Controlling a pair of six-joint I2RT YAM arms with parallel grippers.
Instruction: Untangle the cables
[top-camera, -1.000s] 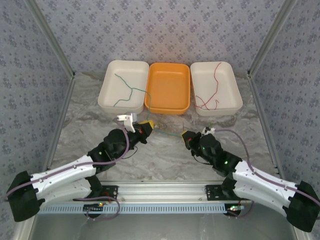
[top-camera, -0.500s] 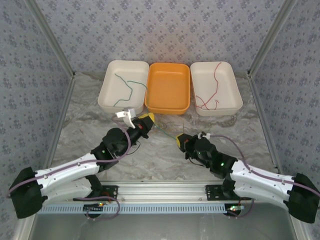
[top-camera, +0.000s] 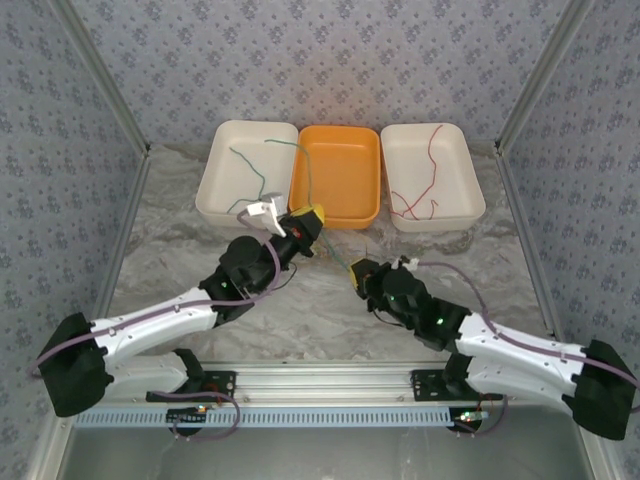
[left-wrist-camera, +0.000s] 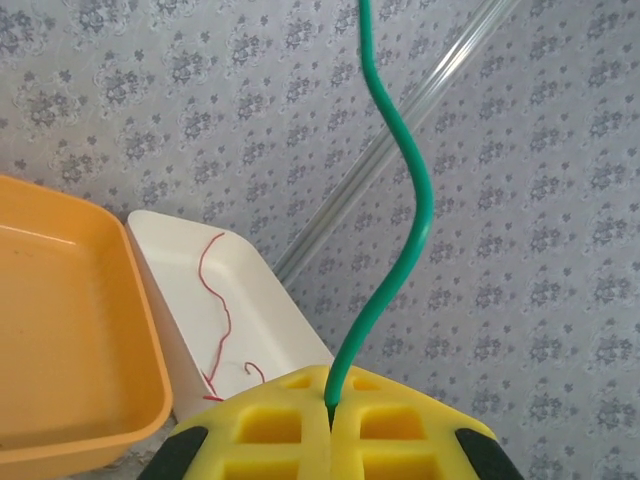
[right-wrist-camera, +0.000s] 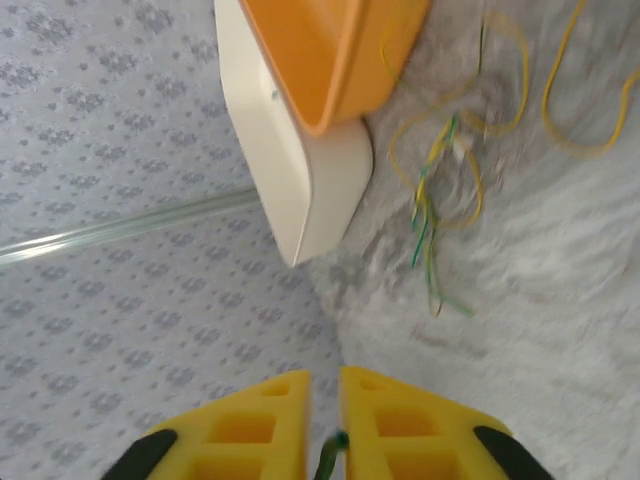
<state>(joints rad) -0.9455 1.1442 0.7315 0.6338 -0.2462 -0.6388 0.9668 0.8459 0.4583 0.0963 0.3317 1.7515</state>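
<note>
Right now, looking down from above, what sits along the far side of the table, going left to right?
Left white tray holding a green cable → orange tray → right white tray holding red cables.

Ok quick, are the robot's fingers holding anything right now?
Left gripper: shut on the green cable.
Right gripper: fingers slightly apart, a green cable end in the gap, probably not pinched.
</note>
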